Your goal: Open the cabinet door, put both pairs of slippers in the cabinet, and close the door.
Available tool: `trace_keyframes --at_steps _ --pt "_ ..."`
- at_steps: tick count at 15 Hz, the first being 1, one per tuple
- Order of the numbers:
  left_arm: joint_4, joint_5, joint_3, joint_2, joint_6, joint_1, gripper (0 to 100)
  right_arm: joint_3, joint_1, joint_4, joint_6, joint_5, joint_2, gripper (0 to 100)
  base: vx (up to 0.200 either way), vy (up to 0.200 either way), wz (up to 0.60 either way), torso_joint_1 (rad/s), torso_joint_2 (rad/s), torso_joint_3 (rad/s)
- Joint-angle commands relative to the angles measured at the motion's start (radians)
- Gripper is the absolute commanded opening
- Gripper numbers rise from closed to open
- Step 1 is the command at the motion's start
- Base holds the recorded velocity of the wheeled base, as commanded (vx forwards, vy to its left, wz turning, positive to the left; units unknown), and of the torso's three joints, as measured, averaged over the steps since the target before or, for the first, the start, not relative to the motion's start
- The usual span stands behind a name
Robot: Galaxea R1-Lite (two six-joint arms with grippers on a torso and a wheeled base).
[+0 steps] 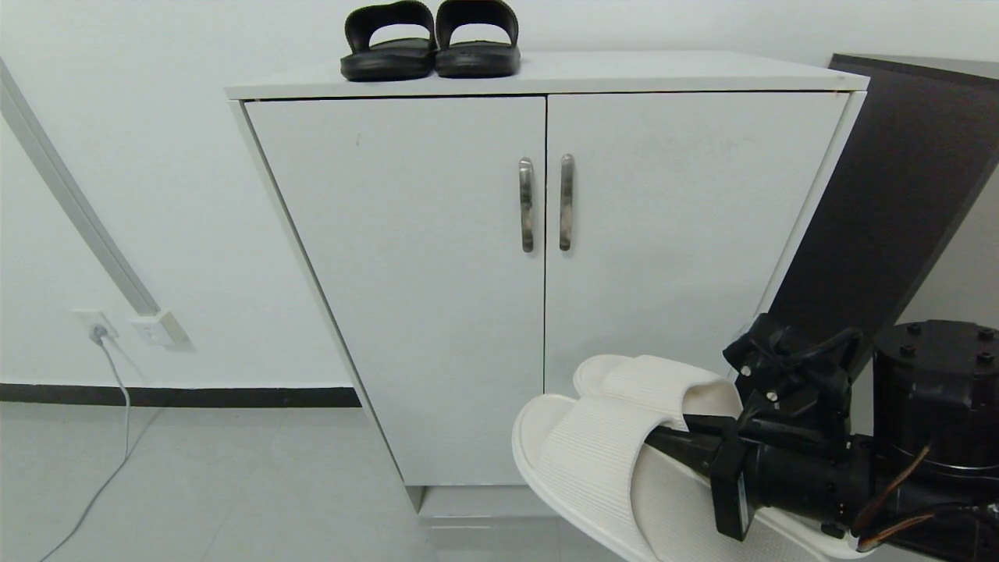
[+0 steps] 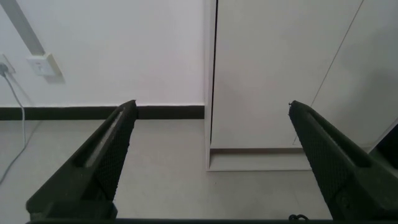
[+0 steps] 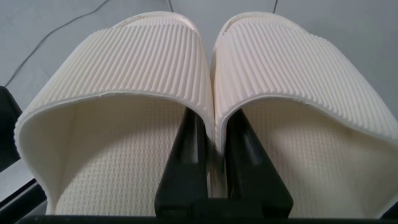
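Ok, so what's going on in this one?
The right gripper holds the pair of white slippers low in front of the white cabinet, its fingers slipped under the two straps, pinching their inner sides together. Both cabinet doors are shut. A pair of black slippers sits on top of the cabinet. The left gripper is open and empty, facing the cabinet's lower left corner.

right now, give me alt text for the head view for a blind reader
The right hand holds a pair of white slippers low in front of a white cabinet with both doors shut. A pair of black slippers sits on its top.
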Motion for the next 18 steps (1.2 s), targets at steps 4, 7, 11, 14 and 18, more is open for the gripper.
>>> trace_keyframes --at_steps 4,7,11,14,18 --pt "0.023 -0.045 -0.212 0.166 -0.061 -0.063 100 0.007 -0.001 -0.022 0.002 0.001 0.002 0 0.000 0.000 0.00 0.000 0.00 0.000" --pt "-0.045 -0.163 -0.260 0.347 -0.064 -0.124 100 0.021 -0.001 -0.031 0.000 0.002 0.002 0 0.000 0.000 0.00 0.000 0.00 0.000" --pt "-0.186 -0.292 -0.317 0.575 -0.064 -0.130 100 0.024 0.000 -0.042 0.000 0.002 0.002 0 0.000 0.000 0.00 0.000 0.00 0.000" --pt "-0.307 -0.391 -0.358 0.770 -0.081 -0.162 100 0.027 0.000 -0.043 0.000 0.002 0.001 0 0.000 0.000 0.00 0.000 0.00 0.000" --pt "-0.444 -0.405 -0.446 1.026 -0.085 -0.323 100 0.027 0.000 -0.042 0.000 0.002 0.001 0 0.000 0.000 0.00 0.000 0.00 0.000"
